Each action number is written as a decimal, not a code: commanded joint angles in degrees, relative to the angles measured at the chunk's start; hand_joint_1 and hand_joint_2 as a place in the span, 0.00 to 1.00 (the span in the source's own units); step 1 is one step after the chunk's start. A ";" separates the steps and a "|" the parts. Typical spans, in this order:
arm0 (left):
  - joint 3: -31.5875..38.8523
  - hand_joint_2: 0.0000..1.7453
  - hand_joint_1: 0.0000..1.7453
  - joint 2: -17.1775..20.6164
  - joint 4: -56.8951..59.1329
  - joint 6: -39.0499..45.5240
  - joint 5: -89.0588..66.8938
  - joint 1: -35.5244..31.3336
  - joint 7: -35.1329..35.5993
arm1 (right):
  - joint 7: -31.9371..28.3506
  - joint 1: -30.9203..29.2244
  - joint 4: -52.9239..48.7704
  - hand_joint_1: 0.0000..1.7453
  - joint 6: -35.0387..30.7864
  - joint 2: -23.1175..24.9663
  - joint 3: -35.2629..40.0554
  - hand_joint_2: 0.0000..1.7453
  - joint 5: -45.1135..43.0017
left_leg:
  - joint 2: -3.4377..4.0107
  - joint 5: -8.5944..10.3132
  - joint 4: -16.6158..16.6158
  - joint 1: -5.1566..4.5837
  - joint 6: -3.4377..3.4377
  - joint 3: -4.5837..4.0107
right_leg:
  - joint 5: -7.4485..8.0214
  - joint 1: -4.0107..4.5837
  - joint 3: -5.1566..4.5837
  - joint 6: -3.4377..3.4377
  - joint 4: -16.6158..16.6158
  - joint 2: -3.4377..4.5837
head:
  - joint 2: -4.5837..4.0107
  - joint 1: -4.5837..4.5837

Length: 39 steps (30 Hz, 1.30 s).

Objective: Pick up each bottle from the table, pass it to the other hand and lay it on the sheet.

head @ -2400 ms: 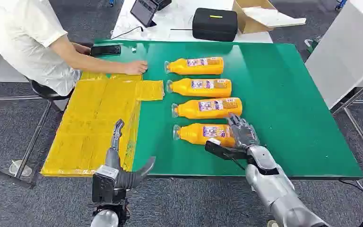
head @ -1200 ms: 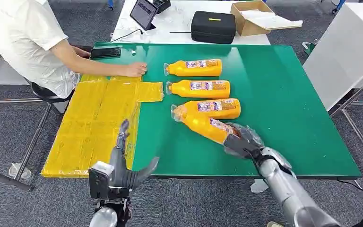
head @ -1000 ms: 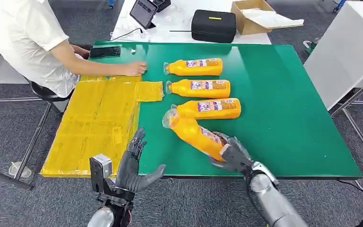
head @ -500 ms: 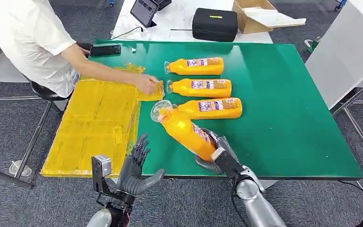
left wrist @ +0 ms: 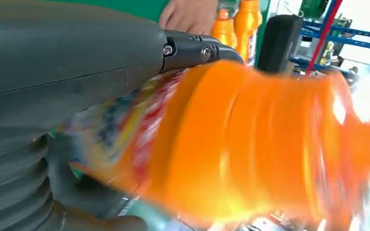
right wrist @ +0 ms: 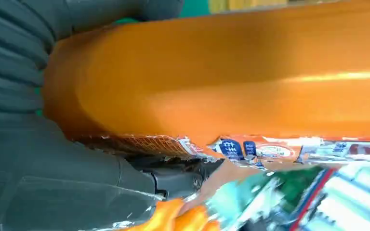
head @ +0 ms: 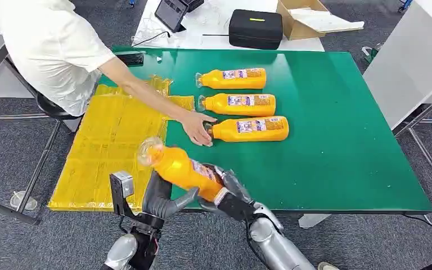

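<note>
Orange bottle (head: 181,167) gripped at its base by right hand (head: 229,194), tilted, neck up and away over the counter's (head: 337,124) near edge. Cradled from beneath by left hand (head: 160,198), fingers extended under its middle. Just beyond both: yellow sheet (head: 109,146). Farther out: three bottles (head: 242,102) lying flat, a person's hand (head: 197,128) touching the nearest.

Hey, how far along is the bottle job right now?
Nothing is laid down yet: the yellow sheet holds no bottle. One bottle is in hand, gripped at its base by the right robot hand, with the left robot hand under its middle, so the handover looks underway. Three bottles remain on the green table; a person's hand touches the nearest one.
</note>
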 commanded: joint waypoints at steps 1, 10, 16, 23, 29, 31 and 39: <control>2.18 1.00 0.00 -1.27 8.55 -2.29 5.35 -4.58 0.38 | -0.25 -3.20 5.92 1.00 -0.41 -0.29 3.41 1.00 -1.30 | 0.00 -0.09 -0.05 0.04 0.03 0.38 | -0.09 0.08 0.41 -0.16 -0.07 -0.11 | 0.00 0.00; 1.02 1.00 0.00 -1.07 8.98 -4.17 5.63 -4.82 -0.89 | -0.32 -3.69 6.41 1.00 0.56 -0.22 3.71 1.00 -1.96 | 0.07 -0.12 -0.02 0.04 0.02 0.31 | -0.10 0.08 0.31 -0.13 -0.04 -0.03 | 0.00 0.00; 1.16 1.00 1.00 -0.81 9.07 -4.69 4.23 -4.91 -3.48 | -0.11 -2.97 5.82 0.00 0.64 0.22 2.83 1.00 -3.39 | 0.05 -0.06 -0.04 0.01 0.02 0.18 | -0.05 0.04 0.17 -0.09 -0.04 -0.02 | 0.00 0.00; 4.79 1.00 1.00 -0.44 4.76 -3.06 6.11 -2.70 -3.18 | 0.90 -0.89 4.69 0.00 -2.46 0.00 0.47 1.00 -4.07 | 0.04 -0.09 -0.03 0.02 0.01 0.23 | -0.08 0.06 0.22 -0.11 -0.04 -0.04 | 0.00 0.00; 9.84 1.00 1.00 -0.34 -3.66 -1.32 10.71 0.22 -1.68 | -2.94 2.36 0.77 0.00 -9.72 0.85 -4.84 0.00 -5.55 | 0.09 -0.10 -0.02 0.03 0.01 0.20 | -0.08 0.06 0.18 -0.11 -0.03 0.00 | 0.00 0.02; 10.61 1.00 1.00 -0.20 -5.62 0.09 10.67 0.53 -1.14 | -2.93 3.25 -0.24 0.00 -9.81 0.66 -5.73 0.00 -6.11 | 0.07 -0.11 0.00 0.02 0.01 0.19 | -0.10 0.05 0.16 -0.12 0.01 -0.02 | 0.00 0.00; 12.26 1.00 1.00 -0.11 -9.02 12.54 1.99 1.32 -2.46 | -5.38 6.99 -6.58 0.00 -26.60 1.98 -11.75 0.00 -4.42 | 0.04 -0.07 0.00 0.02 0.01 0.09 | -0.07 0.05 0.09 -0.09 0.00 -0.03 | 0.02 0.00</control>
